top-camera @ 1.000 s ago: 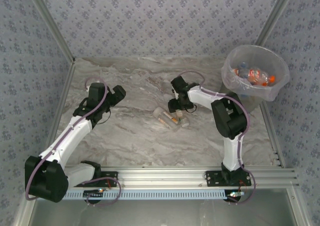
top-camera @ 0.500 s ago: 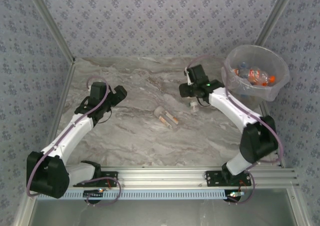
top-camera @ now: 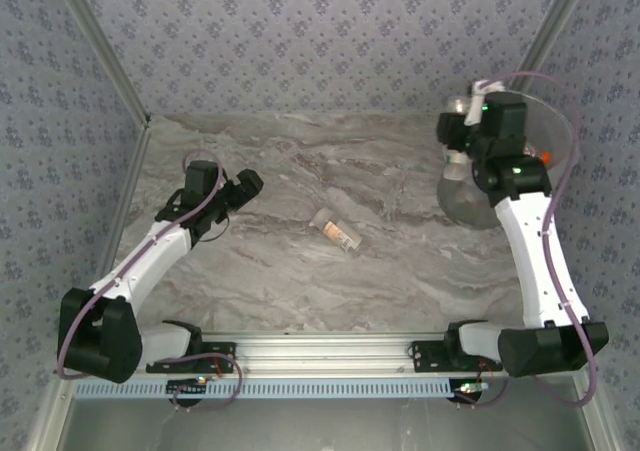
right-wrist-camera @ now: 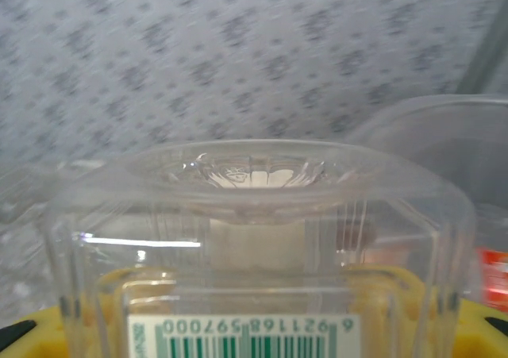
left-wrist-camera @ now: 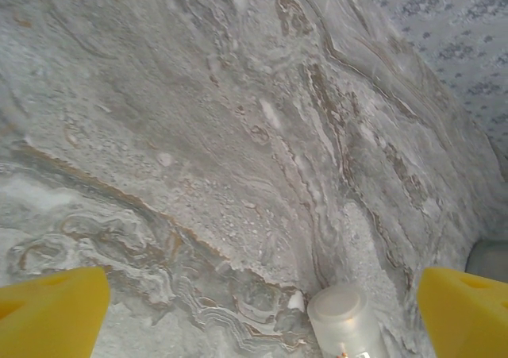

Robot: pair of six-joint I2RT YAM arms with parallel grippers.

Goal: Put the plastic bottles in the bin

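Upper right of the overhead frame: right gripper (top-camera: 452, 134), clamped on a clear bottle (right-wrist-camera: 254, 239), at the bin (top-camera: 562, 136) rim. Left of centre: left gripper (top-camera: 245, 183), wide apart, empty, above the desk (top-camera: 300, 281). Mid-frame: second bottle (top-camera: 335, 229), lying flat.

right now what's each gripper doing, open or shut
Left gripper: open, holding nothing.
Right gripper: closed on a clear plastic bottle.
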